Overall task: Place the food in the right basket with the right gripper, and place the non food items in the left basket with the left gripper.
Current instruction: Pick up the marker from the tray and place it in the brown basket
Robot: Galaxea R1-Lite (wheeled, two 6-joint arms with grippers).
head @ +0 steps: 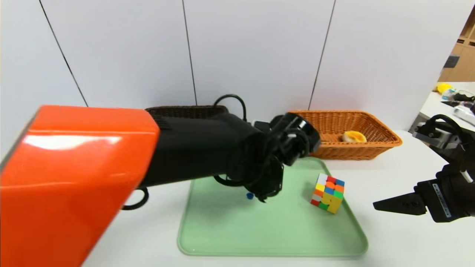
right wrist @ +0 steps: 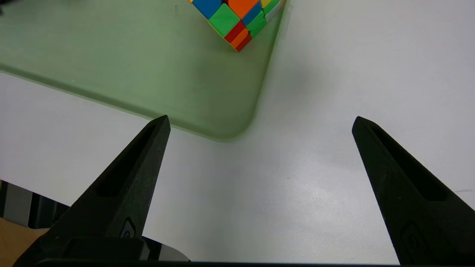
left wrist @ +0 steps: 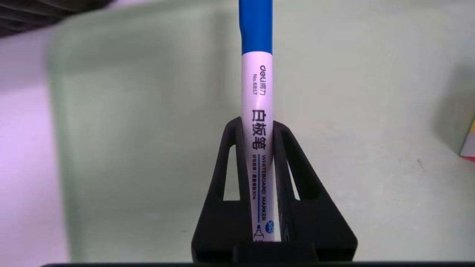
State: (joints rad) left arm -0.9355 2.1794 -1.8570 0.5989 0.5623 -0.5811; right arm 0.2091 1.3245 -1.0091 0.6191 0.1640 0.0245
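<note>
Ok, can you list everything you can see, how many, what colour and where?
marker: 1, white and blue, between the left tool's fingers, over the tray
puzzle cube: 1, many colours, on the tray
tray: 1, green, on the table
bun: 1, whitish and yellow-orange, in the right basket
right basket: 1, orange-brown, behind the tray
left basket: 1, dark brown, behind the left arm
table: 1, white, under it all
left arm: 1, orange and black, reaching over the tray
left tool: 1, black, closed on the marker
right tool: 1, black, open, right of the tray
</note>
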